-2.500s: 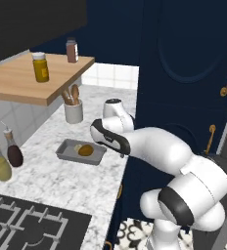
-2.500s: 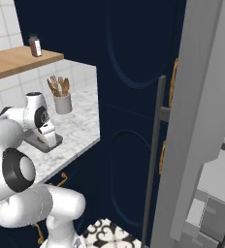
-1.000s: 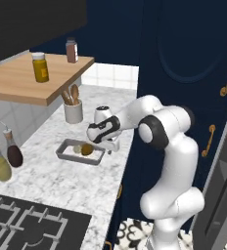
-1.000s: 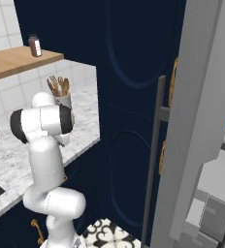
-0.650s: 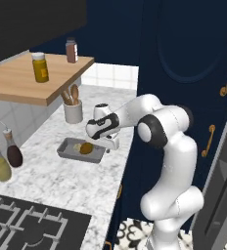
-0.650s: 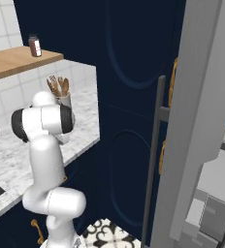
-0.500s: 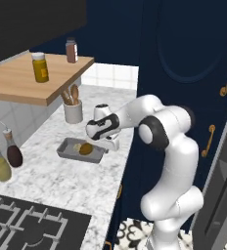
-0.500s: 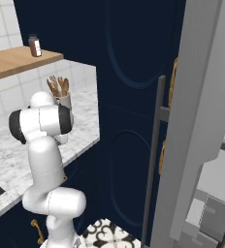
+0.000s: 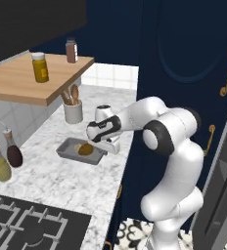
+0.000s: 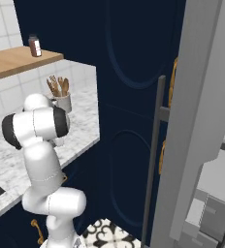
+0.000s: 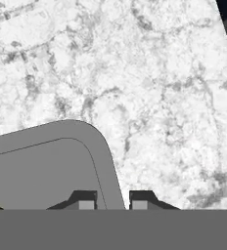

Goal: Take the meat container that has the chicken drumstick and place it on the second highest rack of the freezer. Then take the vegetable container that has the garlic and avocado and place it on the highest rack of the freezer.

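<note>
Gripper (image 11: pixel 112 200) is seen in the hand view with its two dark fingertips (image 11: pixel 85 200) set on either side of the rim of a grey tray (image 11: pixel 42 166), one tip inside the wall and the other outside; the jaws are clenched on that rim. The tray rests on a white marbled counter (image 11: pixel 159 88), and its rounded corner curves up just ahead of the tips.

From the left base view, the same tray (image 9: pixel 66 148) is shown lying flat near the front edge of the counter (image 9: pixel 61 180), with the white arm bent down over its right end. A yellow-brown egg-shaped avocado (image 9: pixel 85 149) lies in the tray beside the hand; the garlic cannot be made out. Behind the tray stands a white utensil holder (image 9: pixel 73 111) with wooden tools. Two bottles (image 9: pixel 7 157), one yellowish and one dark, are placed at the counter's left, against the tiled wall. A wooden shelf (image 9: pixel 22 80) above carries a yellow jar (image 9: pixel 40 67) and a small brown jar (image 9: pixel 72 50). A black hob (image 9: pixel 32 224) occupies the near left corner.

From the right base view, the grey freezer door (image 10: pixel 194 121) is shown standing open at the right, with its long thin handle (image 10: pixel 153 155) vertical. Grey drawers (image 10: pixel 206 213) are visible low inside the freezer; its racks cannot be told apart.
</note>
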Controlling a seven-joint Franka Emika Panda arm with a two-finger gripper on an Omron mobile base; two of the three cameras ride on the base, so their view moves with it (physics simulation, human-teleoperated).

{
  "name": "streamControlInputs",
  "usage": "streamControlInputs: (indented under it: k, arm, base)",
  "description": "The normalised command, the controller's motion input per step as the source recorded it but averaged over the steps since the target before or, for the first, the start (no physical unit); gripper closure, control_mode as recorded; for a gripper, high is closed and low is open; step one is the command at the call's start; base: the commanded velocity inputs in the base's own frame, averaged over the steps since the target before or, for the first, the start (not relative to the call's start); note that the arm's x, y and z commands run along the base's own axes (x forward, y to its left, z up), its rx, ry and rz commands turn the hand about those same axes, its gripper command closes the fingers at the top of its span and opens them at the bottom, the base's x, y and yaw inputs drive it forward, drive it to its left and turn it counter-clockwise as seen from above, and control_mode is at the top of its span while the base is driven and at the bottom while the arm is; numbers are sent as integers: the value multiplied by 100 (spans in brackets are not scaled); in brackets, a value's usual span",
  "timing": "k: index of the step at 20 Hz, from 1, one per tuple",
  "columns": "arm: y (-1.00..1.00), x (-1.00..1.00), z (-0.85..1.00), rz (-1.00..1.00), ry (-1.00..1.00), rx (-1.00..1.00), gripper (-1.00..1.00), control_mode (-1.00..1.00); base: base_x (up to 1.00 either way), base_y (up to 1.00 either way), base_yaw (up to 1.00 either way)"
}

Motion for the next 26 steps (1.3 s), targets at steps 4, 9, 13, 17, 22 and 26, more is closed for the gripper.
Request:
streamControlInputs:
  k: [4,9,13,17,22,26]
  arm:
    - [-5,-66,97,-5,-8,5,100,-100]
    - [-21,-70,99,-1,-13,4,100,-100]
    - [-38,-83,81,0,-23,10,100,-100]
    - [-49,-98,96,0,-25,16,100,-100]
    - [-42,-100,100,0,-10,13,100,-100]
    - [-32,-100,100,0,0,6,100,-100]
  base:
    - [0,0,0]
    - [0,0,0]
    - [0,0,0]
    - [0,0,0]
    - [0,0,0]
    - [0,0,0]
